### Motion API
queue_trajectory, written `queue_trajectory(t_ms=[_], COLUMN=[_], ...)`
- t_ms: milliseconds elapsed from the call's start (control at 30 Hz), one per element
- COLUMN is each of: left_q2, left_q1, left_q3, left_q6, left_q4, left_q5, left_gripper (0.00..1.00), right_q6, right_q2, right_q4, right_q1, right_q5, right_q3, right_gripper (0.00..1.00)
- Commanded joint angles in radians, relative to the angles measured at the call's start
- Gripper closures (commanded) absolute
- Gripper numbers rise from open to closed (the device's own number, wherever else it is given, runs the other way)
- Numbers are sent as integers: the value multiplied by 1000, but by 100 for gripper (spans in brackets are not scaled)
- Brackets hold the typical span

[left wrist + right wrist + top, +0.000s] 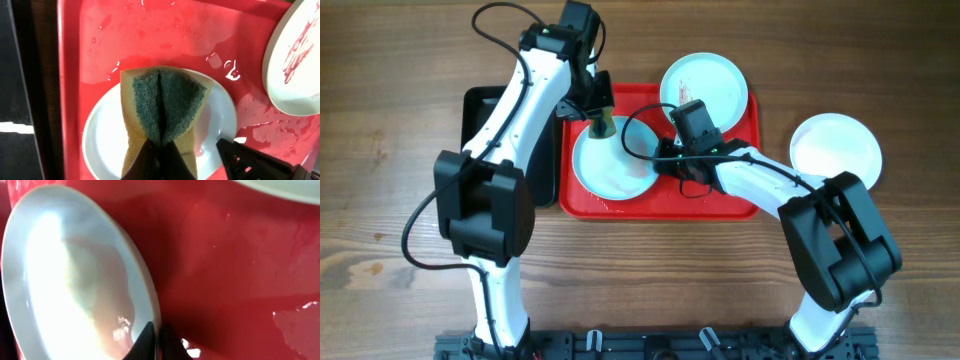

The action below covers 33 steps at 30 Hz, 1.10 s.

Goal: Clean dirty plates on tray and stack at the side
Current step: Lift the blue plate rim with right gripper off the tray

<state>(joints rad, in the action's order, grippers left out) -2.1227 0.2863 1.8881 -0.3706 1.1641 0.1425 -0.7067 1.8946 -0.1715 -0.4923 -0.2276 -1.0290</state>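
Note:
A pale blue plate [610, 165] lies at the left of the red tray [730, 200]. My left gripper [602, 122] is shut on a yellow sponge with a green scouring face [165, 107] and holds it above this plate [105, 135]. My right gripper [663, 160] is shut on the plate's right rim, and in the right wrist view its fingers [152, 332] pinch the rim of the plate [65, 280]. A second pale blue plate [705, 85] with reddish smears leans on the tray's back right corner. It also shows in the left wrist view [295, 65]. A cream-white plate [835, 150] lies on the table to the right.
A black tray [485, 120] lies left of the red tray, under my left arm. The red tray's floor [165, 30] is wet with puddles and drops. My right gripper's finger [250, 160] shows at the plate's edge in the left wrist view.

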Motion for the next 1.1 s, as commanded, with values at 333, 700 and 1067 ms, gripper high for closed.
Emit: queue_trajectory(t_ms=[333, 700, 1067], left_q2=[-3, -3, -3], left_q1=[-83, -84, -84], left_q3=[10, 10, 10], left_q6=[27, 27, 27], left_q4=[8, -1, -4], left_q5=[22, 21, 21], left_gripper=[96, 96, 96], right_q6=[122, 215, 234], right_q2=[-162, -378, -464], right_q4=[-171, -407, -510], right_q1=[26, 24, 9], right_q5=[0, 298, 630], right_q3=[-22, -25, -29], right_gripper=[96, 96, 96])
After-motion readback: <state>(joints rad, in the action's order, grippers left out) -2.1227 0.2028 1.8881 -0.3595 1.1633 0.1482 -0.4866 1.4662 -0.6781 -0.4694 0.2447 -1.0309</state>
